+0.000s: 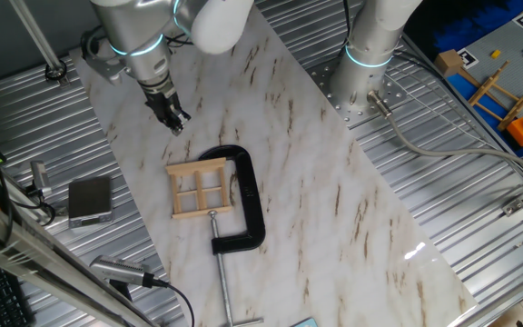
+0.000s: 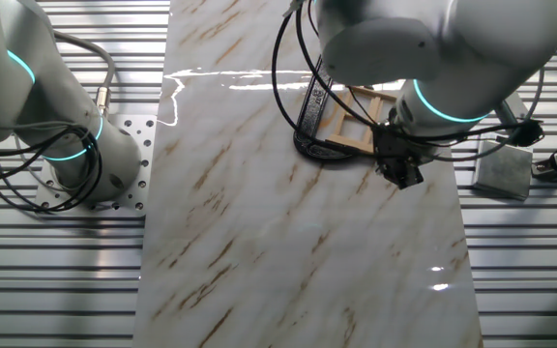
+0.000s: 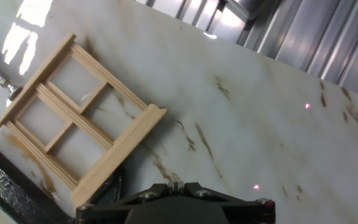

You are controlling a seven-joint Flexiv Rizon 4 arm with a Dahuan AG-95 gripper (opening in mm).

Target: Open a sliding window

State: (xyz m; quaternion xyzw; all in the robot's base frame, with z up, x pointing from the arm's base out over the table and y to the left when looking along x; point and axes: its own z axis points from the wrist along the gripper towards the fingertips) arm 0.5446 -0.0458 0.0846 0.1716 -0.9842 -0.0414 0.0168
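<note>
The sliding window is a small pale wooden frame with cross-bar panes. It lies flat on the marble board, held by a black C-clamp. It also shows in the other fixed view and at the left of the hand view. My gripper hangs above the board, up and to the left of the window and apart from it. In the hand view its fingertips are pressed together with nothing between them. It also shows in the other fixed view.
The marble board lies on a ribbed metal table. A small grey box sits left of the board. A second arm's base stands at the back right. A wooden rack with yellow rails lies far right.
</note>
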